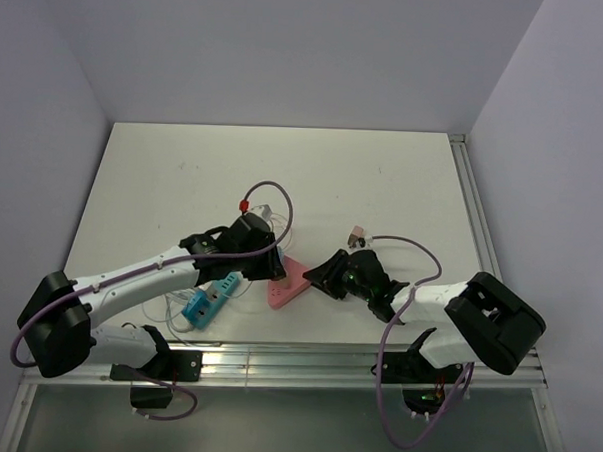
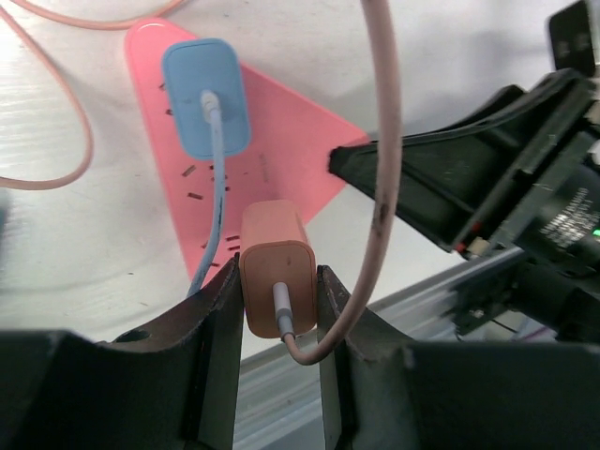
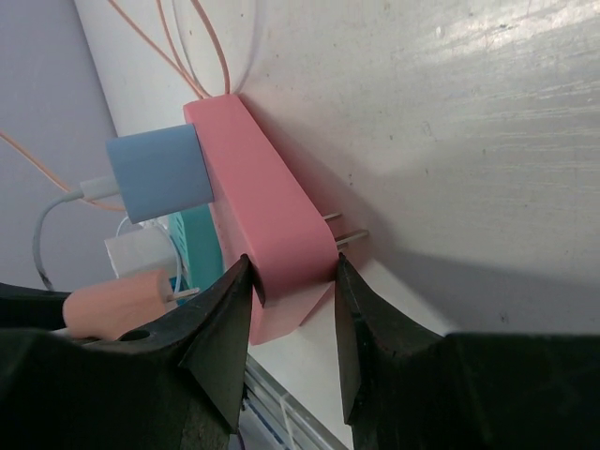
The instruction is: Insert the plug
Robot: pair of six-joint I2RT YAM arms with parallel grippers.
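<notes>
My left gripper (image 2: pixel 278 302) is shut on the orange plug (image 2: pixel 278 272), whose cable (image 2: pixel 382 141) loops up out of the frame. The plug hangs just in front of the slots of the pink triangular power strip (image 2: pixel 281 131). In the right wrist view the orange plug (image 3: pixel 112 302) shows bare prongs, a little short of the pink power strip (image 3: pixel 267 206). A blue plug (image 2: pixel 206 98) sits plugged into the strip higher up. My right gripper (image 3: pixel 292 272) is shut on the strip's right-hand corner, both tips against its sides. From above, the pink power strip (image 1: pixel 287 283) lies between my left gripper (image 1: pixel 272 263) and my right gripper (image 1: pixel 317 277).
A teal power strip (image 1: pixel 210 300) with a white plug (image 3: pixel 141 253) lies left of the pink one, amid loose thin cables (image 1: pixel 273 200). A wrist camera sticks out behind the right gripper. The metal rail (image 1: pixel 275 363) runs along the table's near edge.
</notes>
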